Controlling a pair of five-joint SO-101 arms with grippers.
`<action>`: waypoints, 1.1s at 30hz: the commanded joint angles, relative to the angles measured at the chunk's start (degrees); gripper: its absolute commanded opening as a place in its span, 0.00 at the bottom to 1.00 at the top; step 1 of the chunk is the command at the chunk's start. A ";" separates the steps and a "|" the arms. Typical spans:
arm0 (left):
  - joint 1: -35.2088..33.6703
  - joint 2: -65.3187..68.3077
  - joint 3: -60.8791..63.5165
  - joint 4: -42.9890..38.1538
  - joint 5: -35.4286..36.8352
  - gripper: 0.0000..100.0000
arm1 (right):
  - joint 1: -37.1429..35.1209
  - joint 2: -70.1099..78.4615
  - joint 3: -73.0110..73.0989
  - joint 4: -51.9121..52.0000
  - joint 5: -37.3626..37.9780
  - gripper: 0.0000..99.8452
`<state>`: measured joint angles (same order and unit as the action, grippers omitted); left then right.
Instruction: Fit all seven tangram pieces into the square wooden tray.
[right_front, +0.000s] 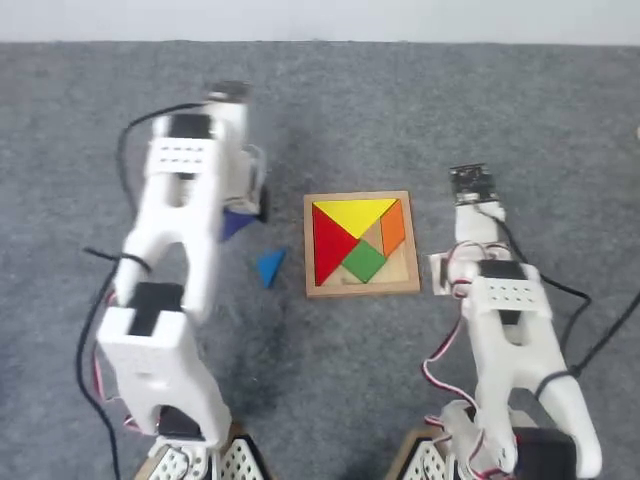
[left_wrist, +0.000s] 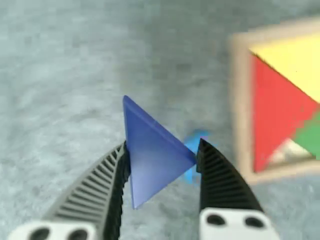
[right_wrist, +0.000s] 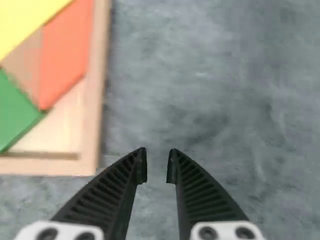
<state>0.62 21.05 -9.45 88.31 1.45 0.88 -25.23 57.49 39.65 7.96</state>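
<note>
The square wooden tray (right_front: 362, 290) lies mid-table with a yellow triangle (right_front: 353, 214), a red triangle (right_front: 328, 246), a green square (right_front: 364, 261) and an orange piece (right_front: 393, 229) inside. My left gripper (left_wrist: 161, 152) hangs above the carpet left of the tray, shut on a dark blue triangle (left_wrist: 152, 160) held flat by one side and the opposite corner. A light blue piece (right_front: 270, 267) lies on the carpet below it, near the tray's left side. My right gripper (right_wrist: 157, 165) sits low by the tray's near right corner (right_wrist: 97, 100), all but shut, nothing between its tips.
Grey carpet covers the table. Bare wood shows in the tray (right_wrist: 55, 132) in front of the green square and orange piece. Both arm bases stand at the front edge. Open carpet stretches right of the tray.
</note>
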 joint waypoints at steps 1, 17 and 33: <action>7.82 -4.40 -1.01 1.14 -3.16 0.09 | 8.13 -5.93 -2.46 3.56 -3.52 0.07; 30.68 -4.04 -1.01 -7.82 -6.33 0.09 | 25.80 -6.73 -1.58 13.05 3.78 0.07; 32.53 11.52 -13.41 -6.42 -3.87 0.09 | 23.87 -3.03 1.05 6.81 2.37 0.07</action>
<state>32.79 32.31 -18.33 80.22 -3.03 25.58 -28.22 59.08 47.47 11.03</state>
